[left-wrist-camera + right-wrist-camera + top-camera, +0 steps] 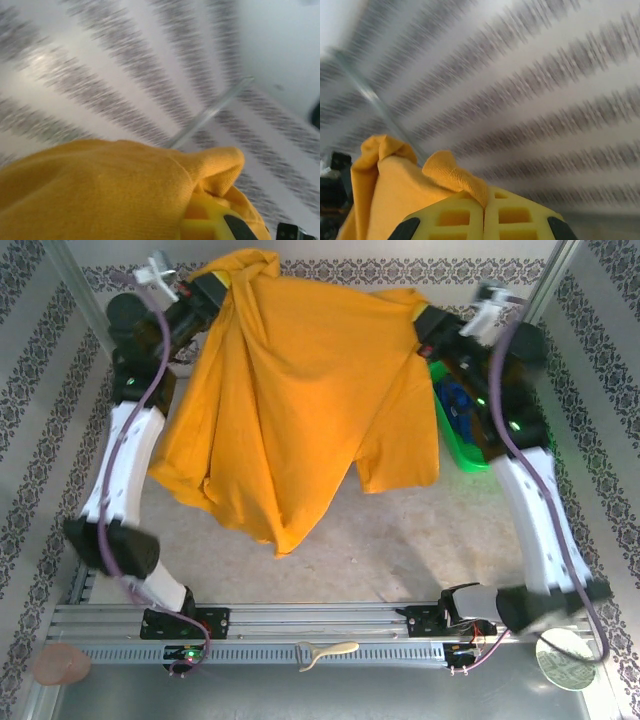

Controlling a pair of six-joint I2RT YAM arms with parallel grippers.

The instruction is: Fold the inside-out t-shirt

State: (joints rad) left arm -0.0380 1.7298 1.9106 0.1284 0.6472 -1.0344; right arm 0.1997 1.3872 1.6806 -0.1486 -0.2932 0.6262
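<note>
Right pincer (pixel 484 202) is pressed shut on a nub of the inside-out t-shirt (pixel 300 400). The left pincer (pixel 207 225), cloth-swaddled, seems clamped too. The shirt hangs from eleven to one o'clock, tail toward six. No fold made yet — all folding is left.

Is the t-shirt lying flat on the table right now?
No, the t-shirt hangs draped above the table, pinched near its top edge by the left fingers and the right fingers.
</note>
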